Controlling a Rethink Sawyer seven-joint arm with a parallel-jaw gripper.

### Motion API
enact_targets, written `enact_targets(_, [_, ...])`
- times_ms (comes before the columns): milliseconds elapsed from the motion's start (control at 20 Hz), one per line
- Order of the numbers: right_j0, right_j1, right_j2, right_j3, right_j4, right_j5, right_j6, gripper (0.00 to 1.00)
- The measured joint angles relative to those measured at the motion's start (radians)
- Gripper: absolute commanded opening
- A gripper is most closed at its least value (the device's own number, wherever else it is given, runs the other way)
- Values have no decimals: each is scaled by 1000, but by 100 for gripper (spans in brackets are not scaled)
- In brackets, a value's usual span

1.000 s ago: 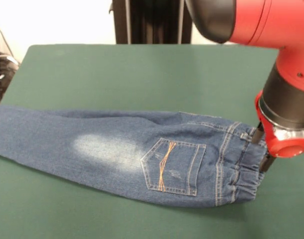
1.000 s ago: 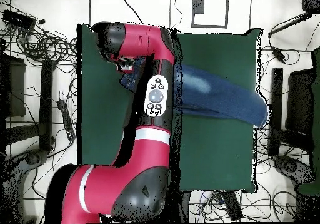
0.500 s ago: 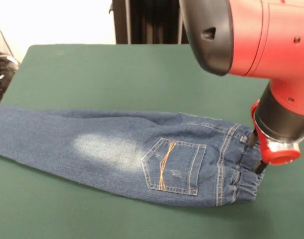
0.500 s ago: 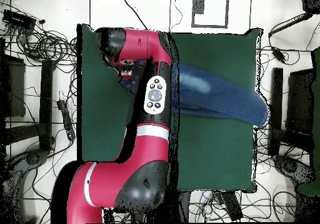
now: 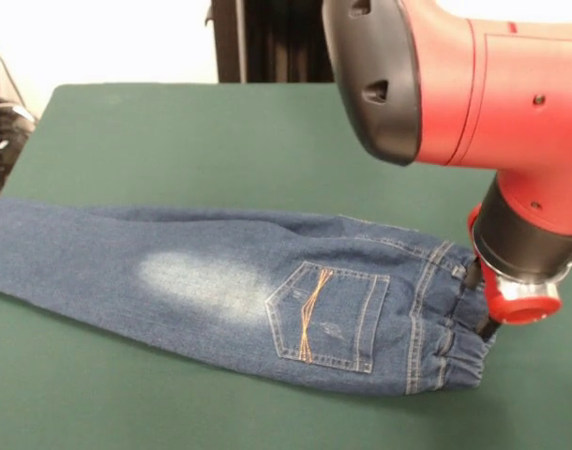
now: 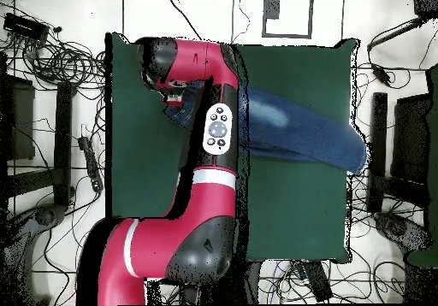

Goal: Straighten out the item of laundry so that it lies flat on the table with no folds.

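The jeans [image 5: 230, 300] lie lengthwise across the near part of the green counter [image 5: 220, 131], pocket side up and mostly smooth — one leg folded over the other, the elastic waistband bunched at the right. There the pincer [image 5: 477, 302] appears open at the waistband. Unfolding remains, I judge.

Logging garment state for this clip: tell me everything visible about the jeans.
The jeans are blue denim with a faded pale patch, a back pocket crossed by orange stitching and a gathered elastic waistband. They lie lengthwise on the green table, legs stacked, the leg end running past the table's edge in the overhead view. The gripper sits at the waistband; whether it grips is unclear.
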Motion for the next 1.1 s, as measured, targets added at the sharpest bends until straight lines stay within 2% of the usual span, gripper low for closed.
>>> enact_targets(50, [-6, 1, 4, -6, 0, 0, 0, 0])
enact_targets(750, [-21, -34, 57, 28, -6, 0, 0, 0])
enact_targets(1100, [-22, -123, 72, 122, -14, -1, 0, 0])
